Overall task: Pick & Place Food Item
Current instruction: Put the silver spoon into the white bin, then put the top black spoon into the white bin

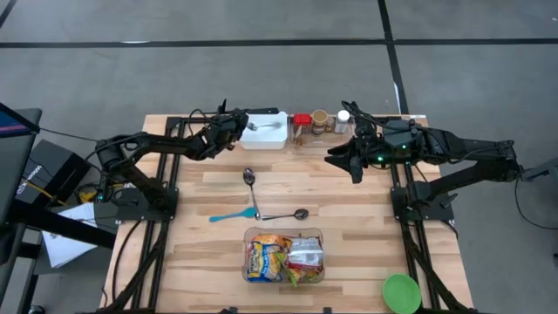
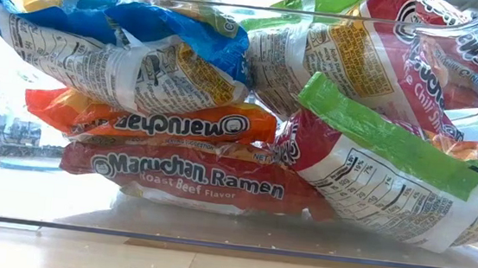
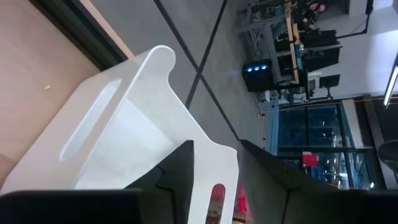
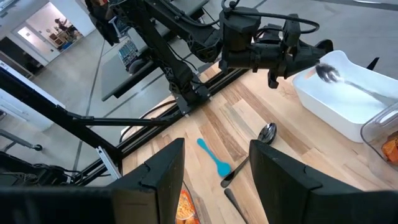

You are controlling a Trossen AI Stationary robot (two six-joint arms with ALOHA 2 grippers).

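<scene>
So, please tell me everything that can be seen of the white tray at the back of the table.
The white tray is a shallow rectangular bin, plastic by its look, with rounded corners and a slot handle in its end wall. It stands flat on the wooden table at the back edge, left of a clear container holding jars. A metal spoon lies inside it. The left claw hovers at its left end, open; whether it touches the rim cannot be told.

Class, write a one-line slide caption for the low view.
Ramen packets piled inside a clear plastic bin on the wooden table.
</scene>
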